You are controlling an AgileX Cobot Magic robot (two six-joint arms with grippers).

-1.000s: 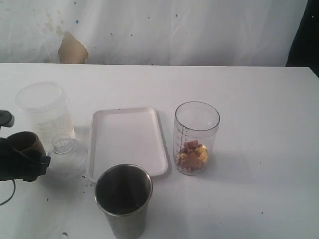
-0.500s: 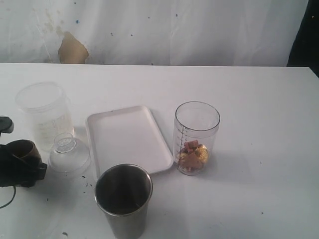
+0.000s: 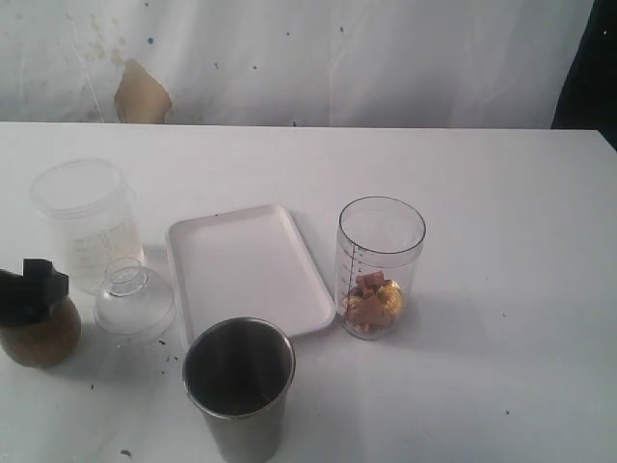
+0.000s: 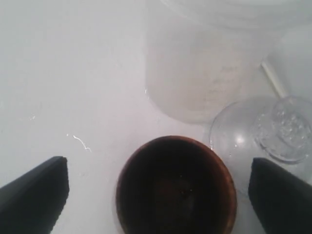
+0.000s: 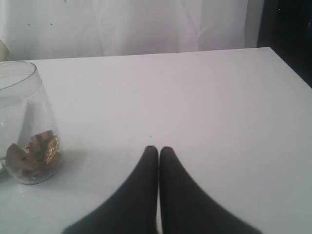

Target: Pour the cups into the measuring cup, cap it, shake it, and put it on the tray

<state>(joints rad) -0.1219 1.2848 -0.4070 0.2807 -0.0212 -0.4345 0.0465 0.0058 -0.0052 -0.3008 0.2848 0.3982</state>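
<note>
The squat brown cup (image 3: 40, 334) stands upright on the table at the far left. My left gripper (image 3: 32, 287) hovers just over it, open. In the left wrist view its black fingers (image 4: 36, 195) stand wide on either side of the brown cup (image 4: 176, 187), clear of the rim. The steel tumbler (image 3: 239, 384) stands at the front centre. The measuring cup (image 3: 380, 262), uncapped, holds gold and brown pieces at its bottom and stands right of the white tray (image 3: 246, 270). My right gripper (image 5: 159, 149) is shut and empty, well above the table, off to the right of the measuring cup (image 5: 25, 124).
A wide frosted jar (image 3: 87, 220) stands at the back left, with a small clear dome lid (image 3: 133, 301) in front of it, close to the brown cup. Both show in the left wrist view, jar (image 4: 214, 63) and lid (image 4: 265, 131). Dark crumbs dot the table near the tumbler.
The brown cup was tilted in my left gripper; now it stands upright on the table and the jaws have spread off it. The tray and dome lid shifted slightly early on.
</note>
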